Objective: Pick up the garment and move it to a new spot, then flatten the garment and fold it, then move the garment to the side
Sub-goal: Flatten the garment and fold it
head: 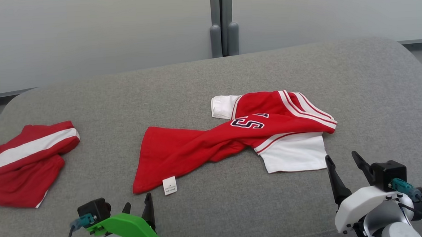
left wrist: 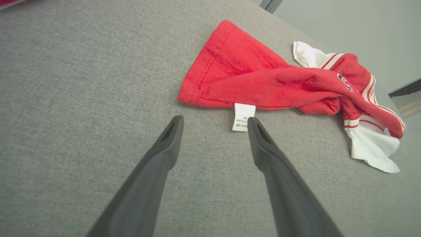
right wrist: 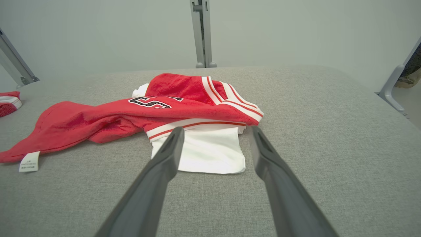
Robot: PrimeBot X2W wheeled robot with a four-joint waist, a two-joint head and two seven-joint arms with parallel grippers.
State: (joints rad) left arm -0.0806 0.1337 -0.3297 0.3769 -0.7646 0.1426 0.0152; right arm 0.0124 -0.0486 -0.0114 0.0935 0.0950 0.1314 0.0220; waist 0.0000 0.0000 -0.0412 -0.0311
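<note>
Both spread wide & empty: left gripper [head: 138, 204], right gripper [head: 342, 158]. Just ahead on the grey fabric tabletop [head: 237, 214]: crumpled red-and-white jersey shirt [head: 212, 143], long axis running L-R, red hem end [head: 147, 168] by left, white sleeve [head: 296, 155] by right imo.

We see a soft, matt cloth garment [head: 183, 148] with a smooth white label [head: 169, 185] on coarse grey woven upholstery [head: 266, 76]; our dark fingers [left wrist: 158, 171] look like smooth plastic.

Grey padded table [head: 216, 219]: crumpled red-white garment [head: 198, 148] centre, second red garment [head: 22, 168] left.
</note>
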